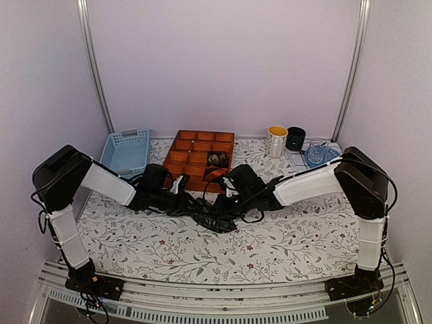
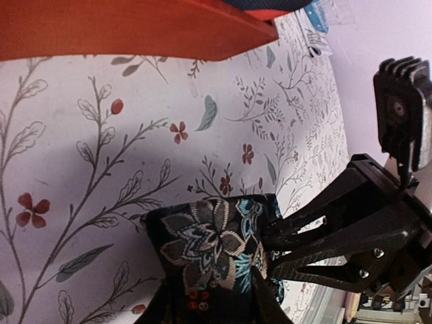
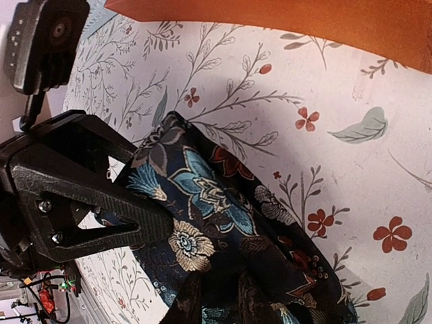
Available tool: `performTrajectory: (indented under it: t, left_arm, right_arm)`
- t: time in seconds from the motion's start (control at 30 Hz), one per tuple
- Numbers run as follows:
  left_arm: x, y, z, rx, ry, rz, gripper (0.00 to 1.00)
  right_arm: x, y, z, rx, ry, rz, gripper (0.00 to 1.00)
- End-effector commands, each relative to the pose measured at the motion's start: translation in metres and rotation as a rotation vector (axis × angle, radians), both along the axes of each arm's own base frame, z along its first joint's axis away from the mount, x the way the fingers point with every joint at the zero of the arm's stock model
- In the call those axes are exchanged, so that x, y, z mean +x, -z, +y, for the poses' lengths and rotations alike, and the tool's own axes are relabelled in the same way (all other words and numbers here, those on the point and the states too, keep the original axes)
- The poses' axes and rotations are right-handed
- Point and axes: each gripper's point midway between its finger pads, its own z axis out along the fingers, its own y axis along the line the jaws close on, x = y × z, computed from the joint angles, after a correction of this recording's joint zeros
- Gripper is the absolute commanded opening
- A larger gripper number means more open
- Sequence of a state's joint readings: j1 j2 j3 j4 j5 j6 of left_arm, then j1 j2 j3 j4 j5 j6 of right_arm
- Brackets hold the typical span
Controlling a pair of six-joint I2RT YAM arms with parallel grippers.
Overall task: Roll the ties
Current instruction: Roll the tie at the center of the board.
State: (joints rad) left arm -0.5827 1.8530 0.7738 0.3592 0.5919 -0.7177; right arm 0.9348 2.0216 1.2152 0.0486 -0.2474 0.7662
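A dark tie with a blue, tan and red flower pattern lies bunched on the flowered tablecloth between both arms, just in front of the orange wooden tray. My left gripper is closing on one edge of the tie, its dark fingers blurred at the bottom of the left wrist view. My right gripper is shut on the opposite edge of the tie. Each gripper shows in the other's wrist view, at the cloth. A rolled tie sits in a tray compartment, with a red-and-black one in the compartment in front.
A light blue basket stands at the back left. A white mug, a dark green mug and a blue glass item stand at the back right. Black cables trail around both wrists.
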Motion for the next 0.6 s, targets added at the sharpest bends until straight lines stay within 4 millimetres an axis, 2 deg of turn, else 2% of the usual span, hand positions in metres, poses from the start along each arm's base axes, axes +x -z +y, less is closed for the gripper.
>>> performTrajectory:
  t: [0.0,0.13,0.3,0.43,0.57]
  left_arm:
    - [0.012,-0.008,0.009,0.138,-0.042,-0.108,0.22]
    - [0.011,-0.011,0.018,0.229,-0.065,-0.154,0.2]
    - [0.009,-0.016,0.024,0.414,-0.084,-0.255,0.18]
    - [0.004,-0.021,0.02,0.547,-0.07,-0.336,0.18]
    - [-0.001,-0.023,0.014,0.668,-0.057,-0.404,0.18]
  right_arm:
    - [-0.021,-0.008,-0.017,-0.046,-0.031,0.051,0.19]
    - [-0.022,-0.05,-0.023,0.009,-0.022,-0.002,0.21]
    - [-0.025,-0.094,-0.048,0.034,0.028,-0.09,0.23]
    - [-0.026,-0.103,-0.072,0.005,0.082,-0.138,0.24]
    - [-0.031,-0.088,-0.09,-0.039,0.112,-0.133,0.24]
